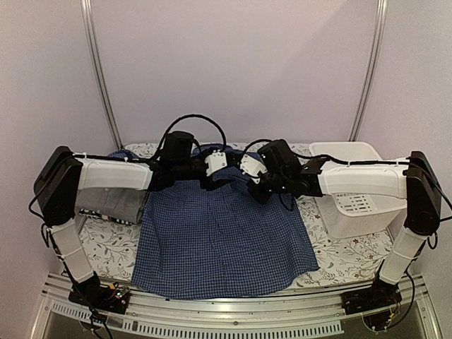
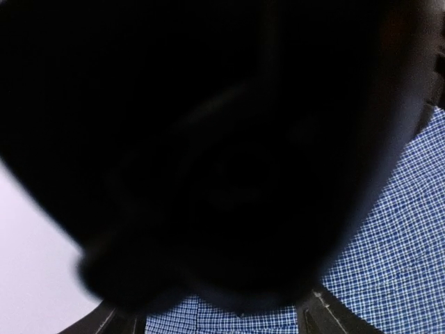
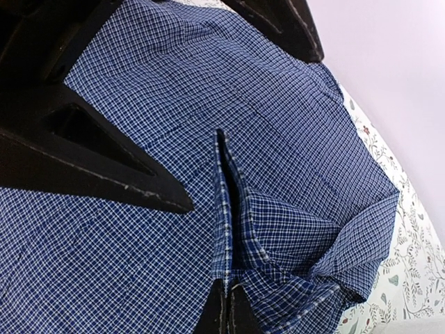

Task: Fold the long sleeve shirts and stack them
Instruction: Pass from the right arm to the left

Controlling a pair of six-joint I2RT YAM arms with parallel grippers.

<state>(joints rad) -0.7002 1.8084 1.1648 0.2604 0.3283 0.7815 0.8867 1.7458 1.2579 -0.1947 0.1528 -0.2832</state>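
So far, only a grey shirt (image 1: 113, 203) looked folded, at the left. The blue checked shirt (image 1: 219, 233) lay spread flat in the middle of the tabletop (image 1: 346, 254), not folded yet. The right gripper (image 3: 226, 309) pinched a fold near its top. The left gripper (image 2: 219, 320) hung open above it.

Checked shirt (image 2: 389, 264) — mostly hidden behind a dark blur (image 2: 208, 153)

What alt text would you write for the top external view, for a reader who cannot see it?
A dark blue checked shirt lies spread flat on a flower-patterned table, with the left arm and the right arm reaching over its far edge. A folded grey shirt lies to its left, a white basket stands to its right.
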